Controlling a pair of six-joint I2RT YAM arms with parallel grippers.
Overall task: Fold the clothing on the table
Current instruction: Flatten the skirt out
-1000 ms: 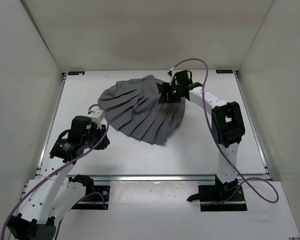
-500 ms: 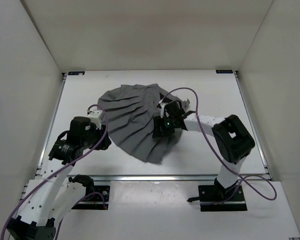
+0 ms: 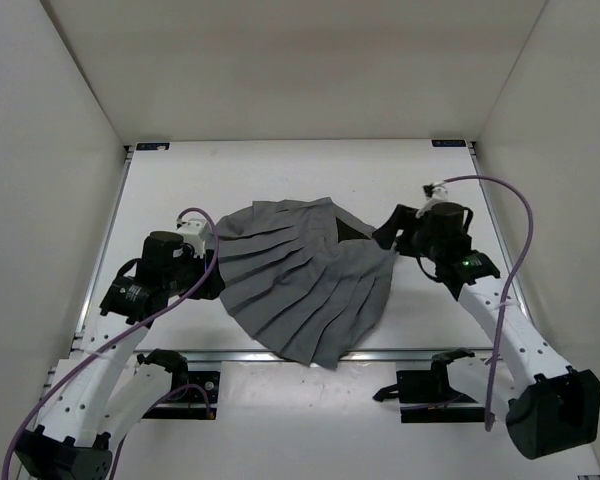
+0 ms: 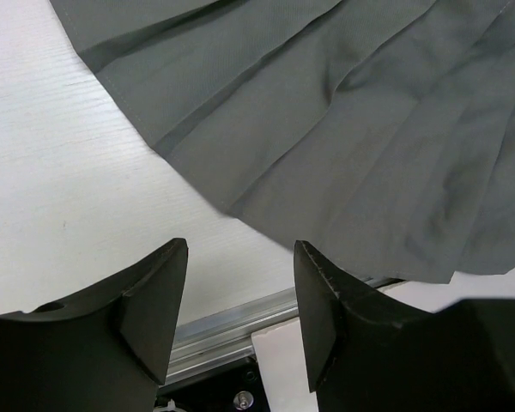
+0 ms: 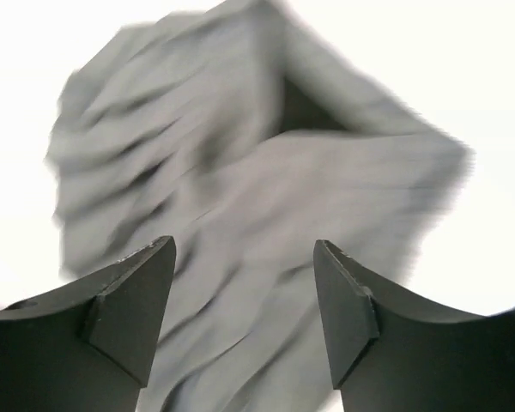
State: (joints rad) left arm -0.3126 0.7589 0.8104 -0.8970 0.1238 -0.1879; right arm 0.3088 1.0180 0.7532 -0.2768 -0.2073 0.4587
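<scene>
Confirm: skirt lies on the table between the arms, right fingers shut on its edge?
No: the right fingers are open, gripping nothing; the skirt lies beyond them. The right wrist view shows it. The rest is right.

Grey pleated fabric skirt point(image 4: 352, 146) lies on the flat white desk point(image 4: 60, 197), left gripper point(image 4: 239, 275) with jaws gaping beside its hem.

Grey skirt point(image 3: 305, 285), striped by narrow pleats, with a darker patch point(image 3: 352, 231) at its upper edge. White tabletop point(image 3: 180, 180), silver rails point(image 3: 380, 355), plain white walls point(image 3: 280, 70). White arms point(image 3: 500, 315) with black joints; left tool point(image 4: 240, 300) and right tool point(image 5: 245, 300) black; purple cables point(image 3: 520, 230).
</scene>
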